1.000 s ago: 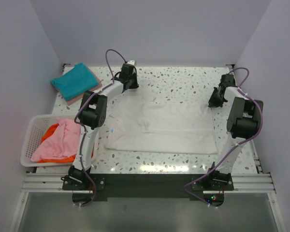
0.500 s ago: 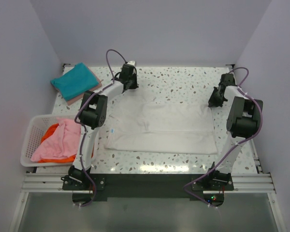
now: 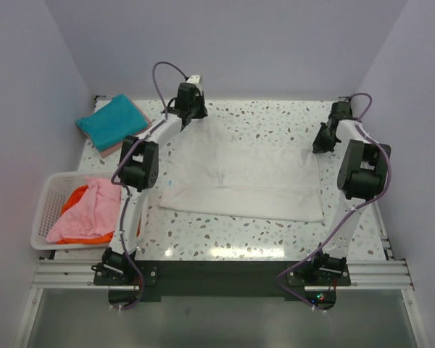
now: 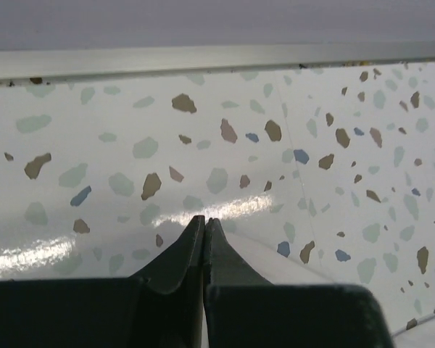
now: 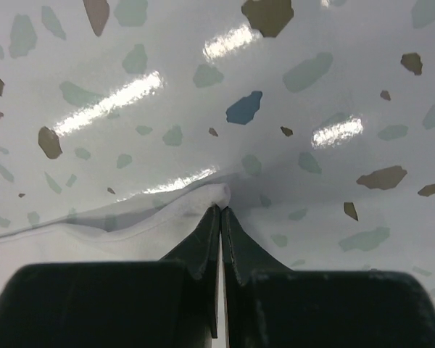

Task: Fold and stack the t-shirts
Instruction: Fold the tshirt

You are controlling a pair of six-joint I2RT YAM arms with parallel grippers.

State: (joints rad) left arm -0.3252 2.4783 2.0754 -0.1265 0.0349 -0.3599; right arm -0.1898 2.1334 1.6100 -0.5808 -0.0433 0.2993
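The speckled surface (image 3: 261, 119) carried the white shirt (image 3: 246, 177), spread flat and wide across its middle between the two arms, its near edge running roughly straight and its far corners drawn out toward the claws. At the near left, off the surface's edge, stood the basket (image 3: 43, 210), with the pink shirt (image 3: 87, 210) heaped loosely in it, and the orange shirt (image 3: 76, 196) showing beneath. The teal shirt (image 3: 112, 122) lay folded at the far left corner, well apart from the white one. The left claw (image 3: 194, 114) sat at the white shirt's far left corner, clenched with its tips together, the white cloth coming out from under them to the right in the wrist view (image 4: 204, 221). The right claw (image 3: 319, 145) was at the far right corner, likewise clenched, with a bunched fold of the white cloth pinched at its tips (image 5: 220, 210).
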